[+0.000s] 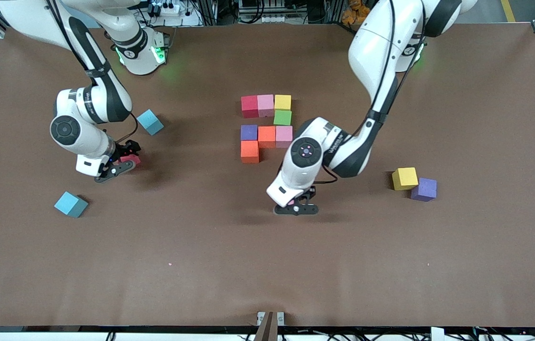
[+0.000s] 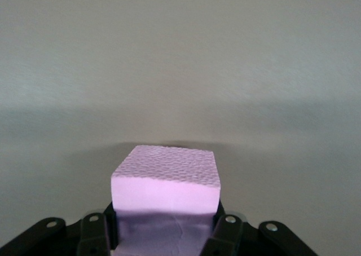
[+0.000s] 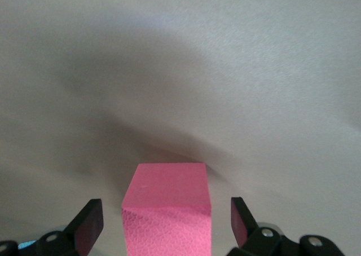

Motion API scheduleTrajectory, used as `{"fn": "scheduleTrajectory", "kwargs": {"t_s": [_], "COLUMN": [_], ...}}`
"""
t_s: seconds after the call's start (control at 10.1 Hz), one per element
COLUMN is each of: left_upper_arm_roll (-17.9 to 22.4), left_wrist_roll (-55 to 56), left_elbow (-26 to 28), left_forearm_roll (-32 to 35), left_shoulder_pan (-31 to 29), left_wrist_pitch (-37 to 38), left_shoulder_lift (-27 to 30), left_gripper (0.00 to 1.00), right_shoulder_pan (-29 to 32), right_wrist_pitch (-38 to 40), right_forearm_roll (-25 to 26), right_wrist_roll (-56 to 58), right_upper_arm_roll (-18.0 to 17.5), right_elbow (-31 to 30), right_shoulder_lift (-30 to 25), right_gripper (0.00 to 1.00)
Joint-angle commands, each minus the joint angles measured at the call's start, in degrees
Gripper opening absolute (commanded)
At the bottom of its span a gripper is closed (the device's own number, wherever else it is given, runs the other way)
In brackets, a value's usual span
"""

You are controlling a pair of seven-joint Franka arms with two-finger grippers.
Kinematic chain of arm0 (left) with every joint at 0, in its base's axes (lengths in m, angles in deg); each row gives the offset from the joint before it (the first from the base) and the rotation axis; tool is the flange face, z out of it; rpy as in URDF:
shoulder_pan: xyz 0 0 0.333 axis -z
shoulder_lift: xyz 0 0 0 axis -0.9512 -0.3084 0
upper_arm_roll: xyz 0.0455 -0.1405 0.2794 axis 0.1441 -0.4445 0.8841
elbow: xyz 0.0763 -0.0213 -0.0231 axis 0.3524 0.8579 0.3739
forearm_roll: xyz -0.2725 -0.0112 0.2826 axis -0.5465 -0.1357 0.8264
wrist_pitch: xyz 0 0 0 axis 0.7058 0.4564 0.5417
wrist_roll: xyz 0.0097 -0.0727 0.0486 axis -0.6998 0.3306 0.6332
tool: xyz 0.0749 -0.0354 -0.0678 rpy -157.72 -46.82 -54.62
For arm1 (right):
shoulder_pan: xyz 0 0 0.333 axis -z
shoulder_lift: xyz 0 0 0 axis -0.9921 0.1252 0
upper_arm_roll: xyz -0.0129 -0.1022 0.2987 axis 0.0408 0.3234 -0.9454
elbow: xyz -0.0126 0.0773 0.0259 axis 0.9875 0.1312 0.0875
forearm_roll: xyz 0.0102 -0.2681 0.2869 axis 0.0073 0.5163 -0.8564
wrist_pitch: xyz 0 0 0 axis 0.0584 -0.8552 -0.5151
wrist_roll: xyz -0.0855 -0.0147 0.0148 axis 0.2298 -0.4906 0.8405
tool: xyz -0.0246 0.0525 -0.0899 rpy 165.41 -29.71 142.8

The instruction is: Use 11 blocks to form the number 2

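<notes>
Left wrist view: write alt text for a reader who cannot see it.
The left gripper is shut on a pink cube, one finger pressed against each side. Only bare table surface shows past the cube.

Two light-blue cubes lie on the brown table (image 1: 267,265) toward the right arm's end, well apart from each other. One blue cube (image 1: 150,122) is farther from the front camera. The other blue cube (image 1: 71,204) lies nearer to it.
</notes>
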Motion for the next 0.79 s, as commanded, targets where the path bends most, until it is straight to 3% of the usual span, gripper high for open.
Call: {"fn": "scheduleTrajectory", "kwargs": {"t_s": [0.0, 0.69], "left_upper_arm_roll": [0.9, 3.8], "left_wrist_roll": [0.5, 10.5], "left_elbow": [-2.4, -2.5], "left_forearm_roll": [-1.2, -4.8], "left_shoulder_pan": [1.8, 11.0], "left_wrist_pitch": [0.0, -0.1], "left_shoulder_lift": [-1.7, -2.4], "left_gripper": [0.14, 0.1], "right_shoulder_pan": [1.0, 1.7], "right_wrist_pitch": [-3.1, -6.9], "right_forearm_roll": [1.0, 1.0], "right_wrist_roll": [0.9, 2.2], "right_upper_arm_roll": [-0.8, -0.8], "right_elbow": [-4.1, -7.2], "right_shoulder_lift": [-2.5, -2.1], "right_gripper": [1.0, 1.0]}}
